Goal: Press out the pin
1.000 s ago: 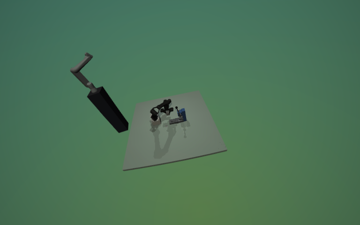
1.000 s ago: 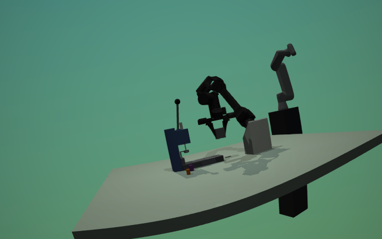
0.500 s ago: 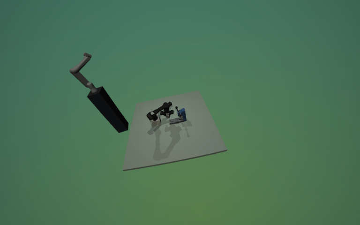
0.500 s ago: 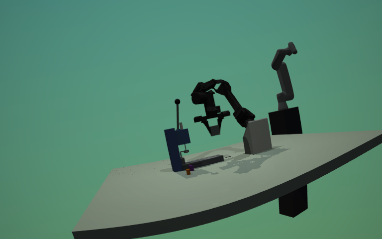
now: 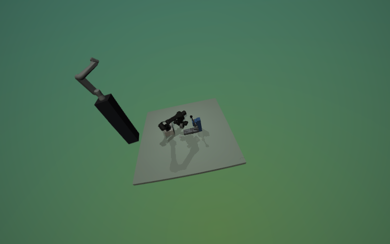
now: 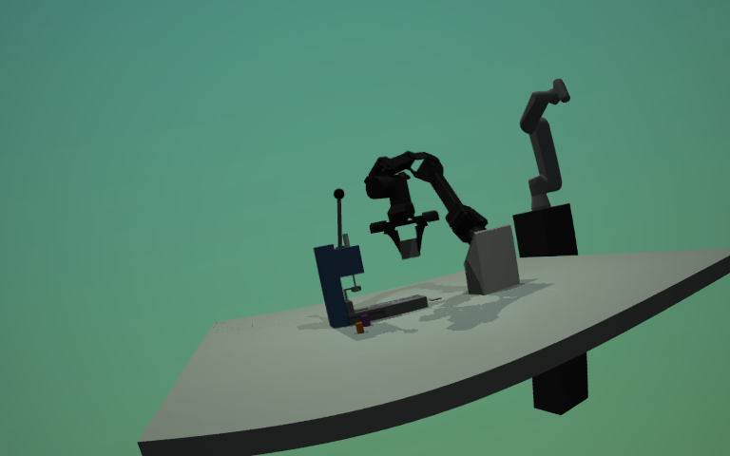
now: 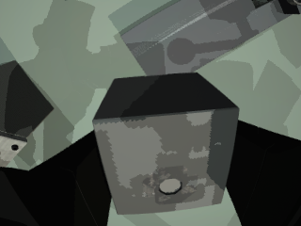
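Note:
My gripper (image 5: 181, 125) (image 6: 410, 246) is shut on the grey block (image 6: 411, 251) (image 7: 141, 155), held in the air above the outer end of the press bed (image 6: 395, 308) (image 5: 188, 131) (image 7: 212, 44). In the wrist view a pale round pin end (image 7: 170, 186) shows in the block's near face. The blue press frame (image 6: 327, 285) (image 5: 199, 125) stands at the bed's other end. Its lever (image 6: 338, 220) (image 5: 191, 116) is upright with a black knob (image 6: 338, 193). The punch (image 6: 354, 281) hangs over the inner end of the bed, apart from the block. I cannot make out the cup.
A small orange piece (image 6: 359, 327) and a purple piece (image 6: 366, 320) stand beside the press foot. My arm's pale base block (image 6: 497, 260) is beyond the bed's outer end. A second grey arm (image 5: 86, 70) (image 6: 547, 153) stands on a black pedestal (image 5: 118, 120) (image 6: 546, 232) past the table edge.

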